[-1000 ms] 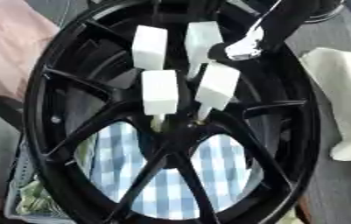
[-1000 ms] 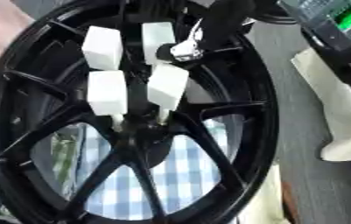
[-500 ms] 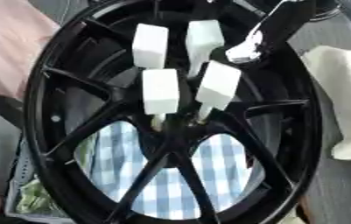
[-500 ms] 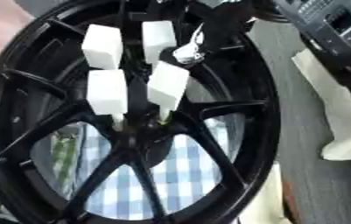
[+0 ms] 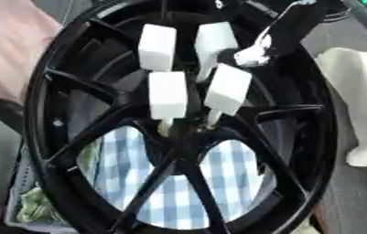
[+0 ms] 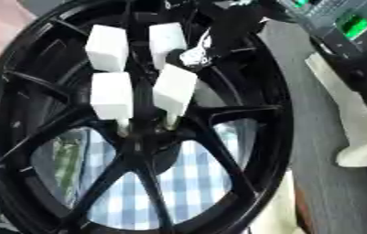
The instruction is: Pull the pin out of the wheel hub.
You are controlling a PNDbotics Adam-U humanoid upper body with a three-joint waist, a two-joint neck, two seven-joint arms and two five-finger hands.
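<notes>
White pins (image 5: pixel 169 94) stand in the hub (image 5: pixel 182 137); the right hand (image 5: pixel 254 54), grip unreadable, approaches and next must grasp one.

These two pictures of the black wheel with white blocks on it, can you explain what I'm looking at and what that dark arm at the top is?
Both pictures come from the two eyes of a camera in a humanoid robot's head, looking down, so they show nearly the same thing. A black wheel lies over a blue checked cloth. Four white block-topped pins stand around its hub. The dark arm coming in at the upper right is the robot's right hand, reaching toward the pins; whether its fingers grip one cannot be told. A pale object lies to the right. The left hand does not show.
</notes>
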